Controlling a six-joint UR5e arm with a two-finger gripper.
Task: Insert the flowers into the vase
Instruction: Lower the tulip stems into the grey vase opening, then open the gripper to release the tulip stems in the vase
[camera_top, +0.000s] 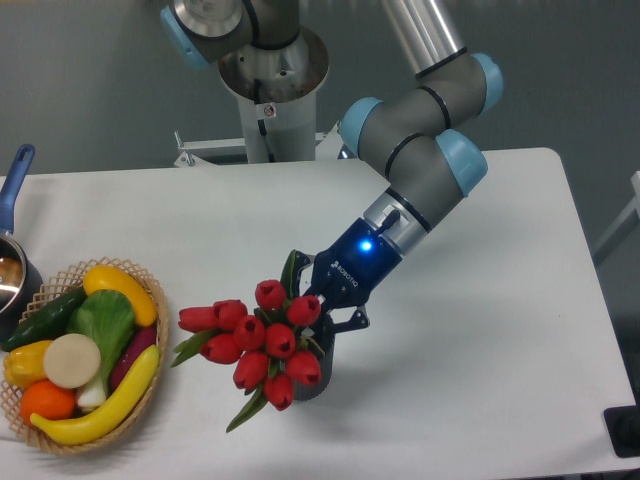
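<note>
The flowers (262, 335), a bunch of red tulip buds with green leaves, lean to the left near the table's front middle. Their stems run back into my gripper (324, 318), which looks shut on them; the buds hide the fingertips. The vase (319, 386) is a dark grey cylinder directly below the gripper. Only a small part of its right side shows behind the buds. The stem ends and the vase's mouth are hidden, so I cannot tell whether the stems are inside it.
A wicker basket (152, 289) of colourful toy vegetables stands at the front left. A metal pot with a blue handle (17, 168) sits at the left edge. The arm's base (270, 90) stands at the back of the white table (480, 330).
</note>
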